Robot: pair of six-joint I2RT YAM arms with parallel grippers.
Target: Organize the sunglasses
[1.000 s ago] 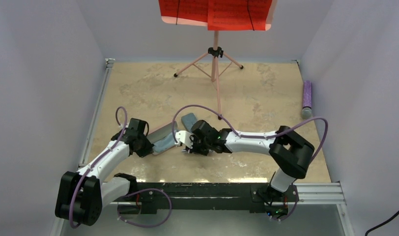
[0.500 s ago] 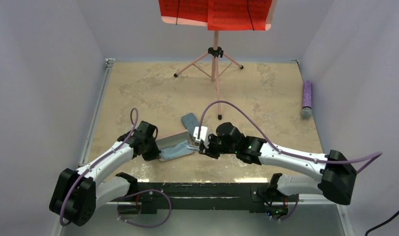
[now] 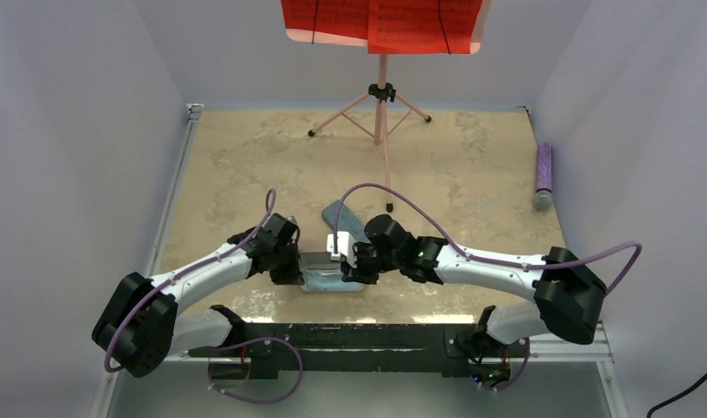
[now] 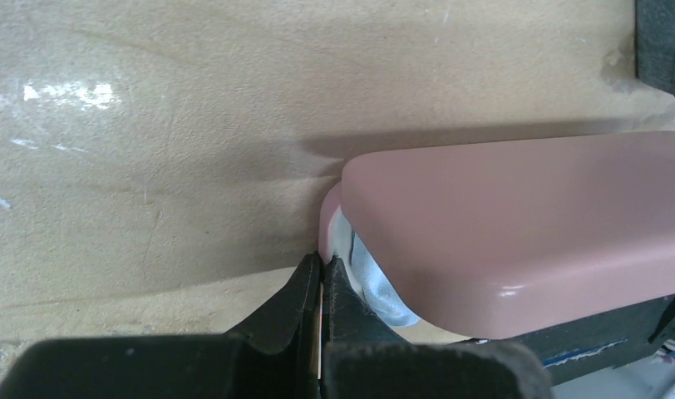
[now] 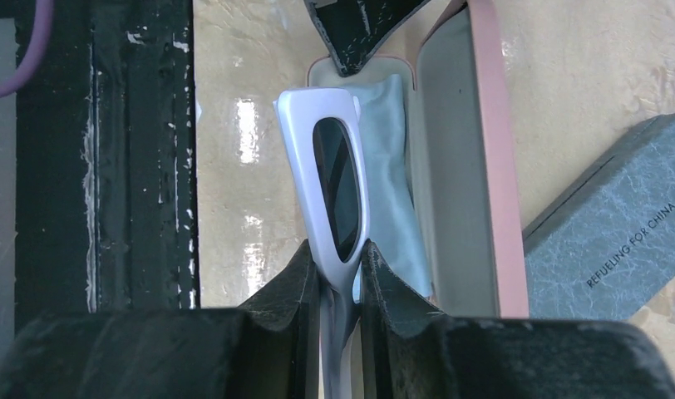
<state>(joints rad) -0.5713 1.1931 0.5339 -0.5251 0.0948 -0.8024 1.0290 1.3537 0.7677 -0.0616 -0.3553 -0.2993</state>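
Swinging in, right fingers (image 5: 309, 283) clamp the white sunglasses (image 5: 334, 191) just above the cloth (image 5: 388, 166) in the open case (image 5: 450, 166); left fingers (image 4: 311, 287), pinched on its rim, have dragged it nearer. Lowering in looks next.

The top view hangs high behind the arms (image 3: 498, 266), looking down and forward over the whole table (image 3: 245, 165) from far, with the music stand (image 3: 381, 96) at upper middle of the frame. The left wrist view sits very close and low, facing along the left fingers (image 4: 288, 303) at the pink case (image 4: 517, 216) filling its right half; the right wrist view looks steeply down past the right fingers (image 5: 288, 283) and the white sunglasses (image 5: 297, 141) into that same case. In the top view's centre the case is probably the pale patch under the arms.
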